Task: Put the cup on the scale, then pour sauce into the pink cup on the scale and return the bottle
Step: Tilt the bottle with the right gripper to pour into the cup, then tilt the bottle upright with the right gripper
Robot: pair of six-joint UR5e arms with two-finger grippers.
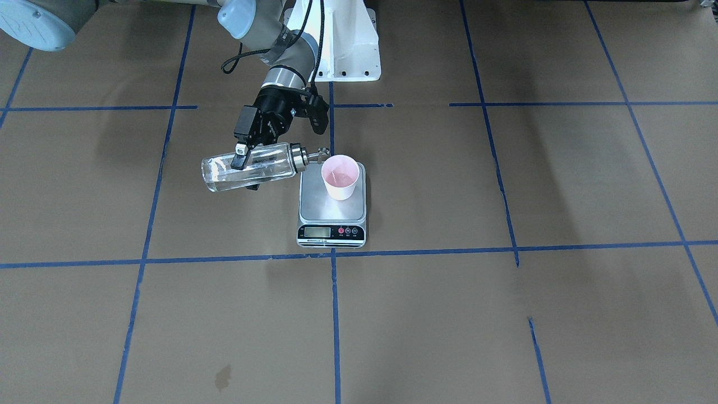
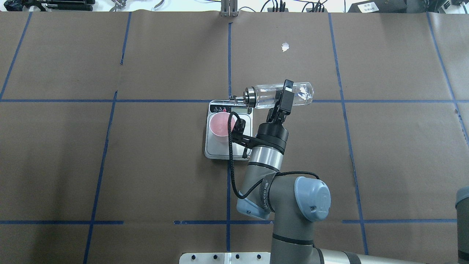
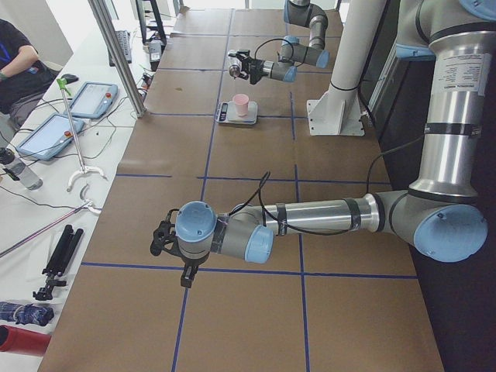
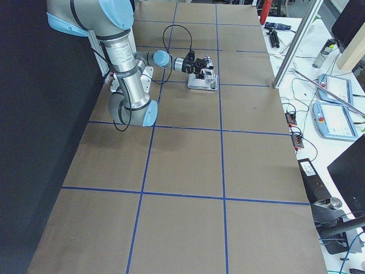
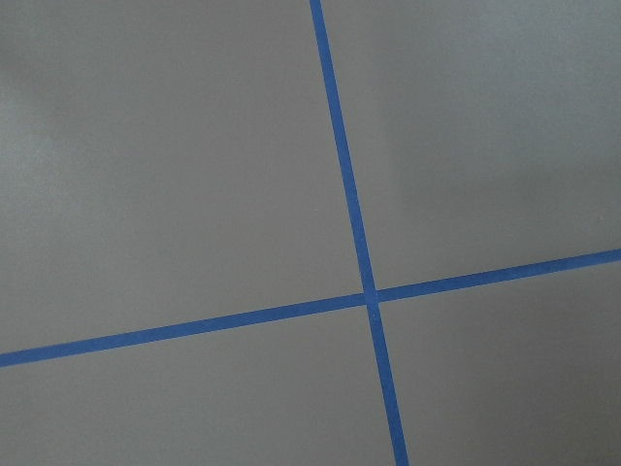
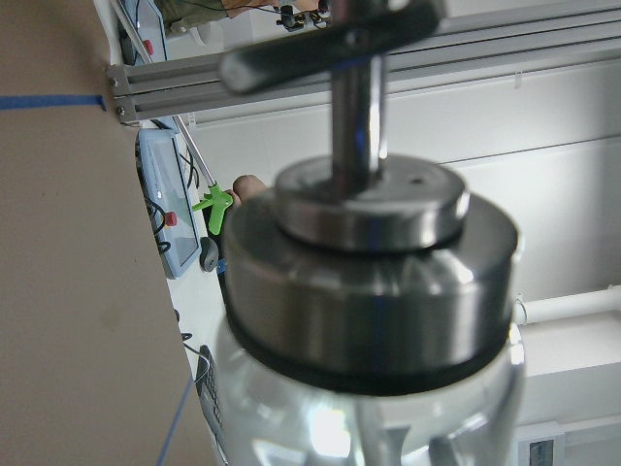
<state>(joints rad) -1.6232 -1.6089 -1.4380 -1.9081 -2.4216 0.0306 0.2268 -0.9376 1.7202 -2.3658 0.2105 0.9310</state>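
**RIGHT TOOL PINCHING BOTTLE, LAID ON ITS SIDE BESIDE CUP ON SCALE**

Found right tool [image 1: 247,171] pinching the mid-body of the bottle [image 1: 219,175], with one finger [image 1: 240,161] on either side of the glass. Noted bottle held clear of the bench, lying nearly level, base away from the scale and metal collar [image 1: 298,158] toward it. Observed pour spout [image 1: 321,154] aimed at the cup [image 1: 340,177], tip close to the rim in the front-facing view (shifted toward the display panel in the overhead view, so alignment over the mouth not confirmed). Recorded sauce [image 1: 269,167] as clear liquid inside the glass. Could not read its level, nor make out any stream at the spout.

Found cup upright on the steel platform of the scale [image 1: 320,209], a little toward the robot's left side, pink inside. Noted LCD [image 1: 317,232] and red buttons [image 1: 348,230] on the black front panel, on the side away from the robot. Reading too small to make out. Found scale resting on the brown bench [image 1: 505,314], over a blue tape line [image 1: 335,303].

Located left tool [image 3: 186,275] well apart from all of this, low above bare bench near a tape crossing. Cannot tell whether spread or pressed together.
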